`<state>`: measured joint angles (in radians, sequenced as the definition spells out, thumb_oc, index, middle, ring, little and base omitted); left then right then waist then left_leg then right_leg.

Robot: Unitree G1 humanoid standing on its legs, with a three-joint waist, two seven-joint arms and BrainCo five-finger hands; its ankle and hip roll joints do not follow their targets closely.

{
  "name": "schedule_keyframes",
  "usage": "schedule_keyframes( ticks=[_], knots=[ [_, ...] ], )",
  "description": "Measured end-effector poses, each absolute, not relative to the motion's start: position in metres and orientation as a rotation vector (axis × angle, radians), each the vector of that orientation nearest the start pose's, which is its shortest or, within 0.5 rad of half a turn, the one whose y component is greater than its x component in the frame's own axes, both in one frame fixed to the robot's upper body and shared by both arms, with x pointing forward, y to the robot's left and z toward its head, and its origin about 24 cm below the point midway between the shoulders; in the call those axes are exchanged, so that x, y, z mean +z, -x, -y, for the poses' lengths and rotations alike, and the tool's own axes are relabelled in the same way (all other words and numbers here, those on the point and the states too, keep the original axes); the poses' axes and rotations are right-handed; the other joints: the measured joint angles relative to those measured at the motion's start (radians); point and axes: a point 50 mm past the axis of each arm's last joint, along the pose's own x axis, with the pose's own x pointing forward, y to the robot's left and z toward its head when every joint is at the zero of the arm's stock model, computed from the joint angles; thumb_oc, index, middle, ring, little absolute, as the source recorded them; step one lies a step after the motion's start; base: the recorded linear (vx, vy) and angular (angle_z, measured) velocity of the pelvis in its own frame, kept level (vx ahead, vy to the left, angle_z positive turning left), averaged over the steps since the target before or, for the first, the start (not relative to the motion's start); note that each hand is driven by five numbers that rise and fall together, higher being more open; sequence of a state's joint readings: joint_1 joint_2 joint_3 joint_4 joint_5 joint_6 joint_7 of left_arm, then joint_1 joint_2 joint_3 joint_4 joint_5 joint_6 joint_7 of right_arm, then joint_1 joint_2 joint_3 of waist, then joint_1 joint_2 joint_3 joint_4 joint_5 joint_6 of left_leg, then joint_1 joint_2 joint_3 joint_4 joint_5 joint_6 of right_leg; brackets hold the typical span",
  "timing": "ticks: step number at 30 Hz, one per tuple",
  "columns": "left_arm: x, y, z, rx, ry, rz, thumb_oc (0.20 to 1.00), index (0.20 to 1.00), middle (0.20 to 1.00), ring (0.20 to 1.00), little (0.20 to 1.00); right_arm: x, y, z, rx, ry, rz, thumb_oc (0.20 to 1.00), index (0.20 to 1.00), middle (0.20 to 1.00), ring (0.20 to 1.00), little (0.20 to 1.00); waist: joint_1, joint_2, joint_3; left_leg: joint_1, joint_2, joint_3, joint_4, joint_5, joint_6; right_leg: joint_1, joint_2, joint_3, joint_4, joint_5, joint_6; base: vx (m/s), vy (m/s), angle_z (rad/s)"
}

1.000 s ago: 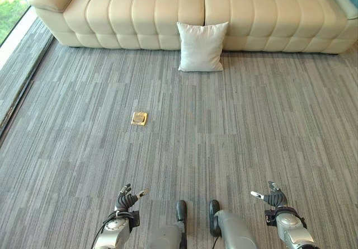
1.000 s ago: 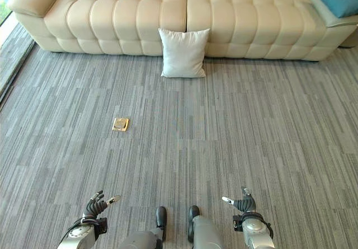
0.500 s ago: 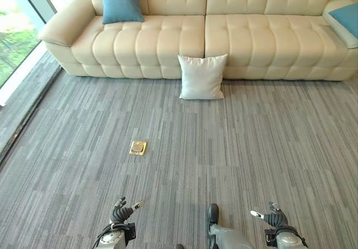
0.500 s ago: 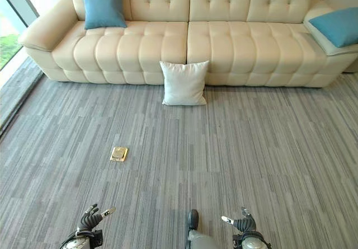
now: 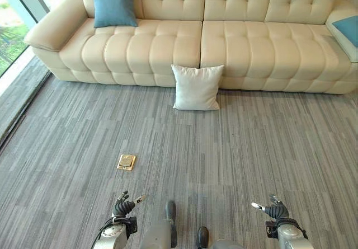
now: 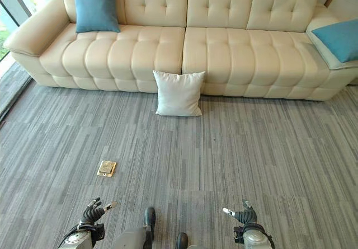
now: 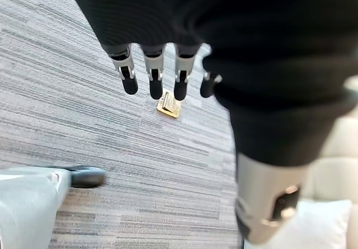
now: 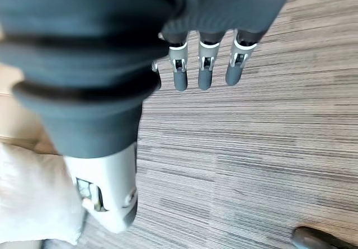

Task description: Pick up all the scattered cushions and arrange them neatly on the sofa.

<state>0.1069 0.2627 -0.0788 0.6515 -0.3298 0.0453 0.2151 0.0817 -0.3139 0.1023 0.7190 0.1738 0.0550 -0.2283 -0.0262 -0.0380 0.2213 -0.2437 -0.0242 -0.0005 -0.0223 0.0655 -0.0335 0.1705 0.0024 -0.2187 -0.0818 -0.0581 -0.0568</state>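
White square fabric cushion [image 5: 196,87] likely handles soft and light; grasp opposite edges; left hand [image 5: 124,206] and right hand [image 5: 273,210] hang relaxed, empty.

A white cushion [image 5: 196,87] stands on the carpet, leaning against the cream sofa [image 5: 240,42] front; blue cushions [image 5: 113,3] sit at its far-left and right ends
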Motion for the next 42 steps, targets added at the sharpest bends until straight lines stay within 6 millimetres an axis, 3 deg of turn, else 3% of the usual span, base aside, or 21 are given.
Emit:
schedule_keyframes(
  ticks=[2, 3, 4, 6, 8, 10, 11, 13, 14, 17, 18, 19, 22, 23, 25, 28, 31, 33, 34, 38, 42],
  knots=[
    [-0.111, -0.154, -0.234, 0.350, -0.041, -0.808, 1.000, 1.000, 1.000, 1.000, 1.000, -0.112, -0.149, 0.256, -0.319, 0.270, -0.857, 1.000, 1.000, 1.000, 1.000, 1.000, -0.004, 0.027, 0.002, 0.005, 0.003, 0.008, -0.020, 0.010, -0.017, 0.031, 0.002, 0.003, 0.000, -0.029, 0.027, 0.37, 0.128, 0.04],
    [-0.113, -0.149, -0.235, 0.353, -0.042, -0.823, 1.000, 1.000, 1.000, 1.000, 1.000, -0.112, -0.147, 0.257, -0.320, 0.275, -0.862, 1.000, 1.000, 1.000, 1.000, 1.000, 0.001, 0.049, -0.007, 0.007, 0.009, 0.007, -0.018, 0.018, -0.004, 0.035, 0.009, 0.008, 0.000, -0.040, 0.040, 0.50, 0.171, -0.08],
    [-0.114, -0.147, -0.237, 0.360, -0.045, -0.835, 1.000, 1.000, 1.000, 1.000, 1.000, -0.112, -0.149, 0.256, -0.318, 0.271, -0.861, 1.000, 1.000, 1.000, 1.000, 1.000, 0.003, 0.043, -0.010, 0.016, -0.005, 0.016, -0.010, 0.053, 0.002, 0.050, -0.012, 0.021, -0.001, -0.077, 0.037, 0.69, 0.263, -0.44],
    [-0.118, -0.136, -0.240, 0.376, -0.048, -0.864, 1.000, 1.000, 1.000, 1.000, 1.000, -0.112, -0.153, 0.252, -0.296, 0.270, -0.853, 1.000, 1.000, 1.000, 1.000, 1.000, 0.033, 0.013, -0.018, 0.055, -0.061, 0.029, -0.009, 0.051, 0.009, 0.058, -0.081, 0.093, 0.016, -0.113, 0.070, 0.64, 0.260, -0.73],
    [-0.119, -0.136, -0.241, 0.378, -0.054, -0.874, 1.000, 1.000, 1.000, 1.000, 1.000, -0.111, -0.156, 0.250, -0.270, 0.289, -0.847, 1.000, 1.000, 1.000, 1.000, 1.000, 0.033, 0.001, -0.024, 0.096, -0.105, 0.046, -0.010, 0.029, 0.058, 0.050, -0.130, 0.109, 0.131, -0.130, 0.133, 0.31, 0.181, -0.26],
    [-0.115, -0.140, -0.243, 0.370, -0.067, -0.848, 1.000, 1.000, 1.000, 1.000, 1.000, -0.115, -0.150, 0.245, -0.247, 0.283, -0.863, 1.000, 1.000, 1.000, 1.000, 1.000, 0.034, 0.002, -0.036, 0.130, -0.103, 0.059, -0.009, 0.022, 0.101, -0.026, -0.138, 0.129, 0.334, -0.155, 0.160, 0.26, 0.226, -0.20],
    [-0.114, -0.140, -0.248, 0.373, -0.080, -0.849, 1.000, 1.000, 1.000, 1.000, 1.000, -0.114, -0.153, 0.237, -0.204, 0.296, -0.851, 1.000, 1.000, 1.000, 1.000, 1.000, 0.037, 0.004, -0.035, 0.145, -0.090, 0.071, -0.003, 0.010, 0.118, -0.186, -0.153, 0.149, 0.678, -0.162, 0.183, 0.27, 0.202, -0.30],
    [-0.112, -0.141, -0.254, 0.370, -0.107, -0.847, 1.000, 1.000, 1.000, 1.000, 1.000, -0.118, -0.149, 0.232, -0.195, 0.285, -0.866, 1.000, 1.000, 1.000, 1.000, 1.000, 0.029, -0.016, -0.036, 0.192, -0.108, 0.083, -0.024, 0.001, 0.136, -0.339, -0.175, 0.170, 0.914, -0.163, 0.187, 0.30, 0.201, -0.15],
    [-0.112, -0.141, -0.254, 0.367, -0.111, -0.848, 1.000, 1.000, 1.000, 1.000, 1.000, -0.118, -0.147, 0.233, -0.196, 0.290, -0.873, 1.000, 1.000, 1.000, 1.000, 1.000, 0.028, -0.014, -0.031, 0.214, -0.111, 0.090, -0.036, 0.003, 0.146, -0.374, -0.183, 0.165, 0.931, -0.169, 0.179, 0.15, 0.085, -0.20],
    [-0.111, -0.142, -0.254, 0.366, -0.113, -0.845, 1.000, 1.000, 1.000, 1.000, 1.000, -0.117, -0.150, 0.233, -0.194, 0.301, -0.866, 1.000, 1.000, 1.000, 1.000, 1.000, 0.033, -0.010, -0.019, 0.271, -0.111, 0.112, -0.043, -0.022, 0.165, -0.447, -0.182, 0.120, 0.836, -0.190, 0.155, 0.25, 0.010, -0.26],
    [-0.110, -0.146, -0.253, 0.364, -0.108, -0.833, 1.000, 1.000, 1.000, 1.000, 1.000, -0.117, -0.151, 0.234, -0.197, 0.301, -0.865, 1.000, 1.000, 1.000, 1.000, 1.000, 0.030, 0.011, -0.010, 0.294, -0.102, 0.117, -0.045, -0.060, 0.144, -0.465, -0.177, 0.070, 0.685, -0.182, 0.138, 0.39, -0.073, -0.25],
    [-0.109, -0.148, -0.253, 0.372, -0.099, -0.828, 1.000, 1.000, 1.000, 1.000, 1.000, -0.117, -0.152, 0.234, -0.198, 0.302, -0.864, 1.000, 1.000, 1.000, 1.000, 1.000, 0.033, 0.021, -0.005, 0.310, -0.093, 0.124, -0.050, -0.065, 0.145, -0.455, -0.161, 0.051, 0.559, -0.154, 0.126, 0.29, -0.070, -0.29],
    [-0.108, -0.153, -0.253, 0.376, -0.094, -0.819, 1.000, 1.000, 1.000, 1.000, 1.000, -0.116, -0.153, 0.235, -0.206, 0.300, -0.863, 1.000, 1.000, 1.000, 1.000, 1.000, 0.029, 0.035, 0.003, 0.338, -0.085, 0.129, -0.056, -0.075, 0.133, -0.448, -0.105, 0.057, 0.189, -0.009, 0.157, 0.33, -0.138, -0.03],
    [-0.107, -0.156, -0.252, 0.375, -0.089, -0.809, 1.000, 1.000, 1.000, 1.000, 1.000, -0.116, -0.154, 0.236, -0.213, 0.297, -0.864, 1.000, 1.000, 1.000, 1.000, 1.000, 0.028, 0.039, 0.004, 0.350, -0.084, 0.126, -0.057, -0.102, 0.110, -0.440, -0.083, 0.058, 0.119, 0.044, 0.169, 0.39, -0.165, 0.04],
    [-0.107, -0.156, -0.253, 0.381, -0.087, -0.809, 1.000, 1.000, 1.000, 1.000, 1.000, -0.119, -0.148, 0.237, -0.218, 0.297, -0.889, 1.000, 1.000, 1.000, 1.000, 1.000, 0.027, 0.036, 0.004, 0.387, -0.090, 0.127, -0.057, -0.110, 0.112, -0.415, -0.066, 0.054, 0.005, 0.129, 0.171, 0.45, -0.204, 0.17],
    [-0.109, -0.153, -0.248, 0.366, -0.082, -0.815, 1.000, 1.000, 1.000, 1.000, 1.000, -0.124, -0.137, 0.242, -0.240, 0.295, -0.938, 1.000, 1.000, 1.000, 1.000, 1.000, 0.004, 0.045, -0.013, 0.473, -0.074, 0.095, -0.057, -0.180, 0.069, -0.349, -0.039, 0.029, 0.075, 0.157, 0.138, 0.49, -0.255, 0.27],
    [-0.114, -0.145, -0.241, 0.356, -0.067, -0.843, 1.000, 1.000, 1.000, 1.000, 1.000, -0.128, -0.129, 0.245, -0.250, 0.295, -0.968, 1.000, 1.000, 1.000, 1.000, 1.000, 0.004, 0.037, -0.065, 0.484, -0.049, 0.088, 0.007, -0.203, 0.033, -0.308, -0.015, 0.021, 0.088, 0.188, 0.040, 0.38, -0.296, 0.15],
    [-0.115, -0.144, -0.237, 0.348, -0.055, -0.844, 1.000, 1.000, 1.000, 1.000, 1.000, -0.125, -0.135, 0.247, -0.253, 0.302, -0.947, 1.000, 1.000, 1.000, 1.000, 1.000, 0.012, 0.014, -0.076, 0.394, -0.048, 0.088, 0.229, -0.218, 0.022, -0.243, -0.014, 0.027, 0.029, 0.199, -0.014, 0.26, -0.241, 0.05],
    [-0.114, -0.148, -0.235, 0.338, -0.051, -0.833, 1.000, 1.000, 1.000, 1.000, 1.000, -0.124, -0.136, 0.250, -0.253, 0.312, -0.944, 1.000, 1.000, 1.000, 1.000, 1.000, 0.006, 0.012, -0.073, 0.333, -0.040, 0.081, 0.373, -0.240, 0.002, -0.223, -0.012, 0.028, 0.013, 0.206, -0.011, 0.16, -0.142, -0.18],
    [-0.114, -0.151, -0.232, 0.328, -0.042, -0.829, 1.000, 1.000, 1.000, 1.000, 1.000, -0.116, -0.151, 0.256, -0.253, 0.336, -0.901, 1.000, 1.000, 1.000, 1.000, 1.000, 0.012, 0.037, -0.053, 0.192, 0.024, 0.057, 0.660, -0.242, -0.027, -0.158, 0.034, 0.029, 0.001, 0.144, -0.074, 0.25, -0.198, -0.04],
    [-0.114, -0.155, -0.228, 0.313, -0.040, -0.824, 1.000, 1.000, 1.000, 1.000, 1.000, -0.107, -0.166, 0.252, -0.242, 0.331, -0.836, 1.000, 1.000, 1.000, 1.000, 1.000, 0.007, 0.009, -0.009, 0.099, 0.023, 0.068, 0.458, -0.235, -0.025, -0.111, 0.031, 0.027, 0.002, 0.118, -0.077, 0.22, -0.074, -0.06]
  ],
)
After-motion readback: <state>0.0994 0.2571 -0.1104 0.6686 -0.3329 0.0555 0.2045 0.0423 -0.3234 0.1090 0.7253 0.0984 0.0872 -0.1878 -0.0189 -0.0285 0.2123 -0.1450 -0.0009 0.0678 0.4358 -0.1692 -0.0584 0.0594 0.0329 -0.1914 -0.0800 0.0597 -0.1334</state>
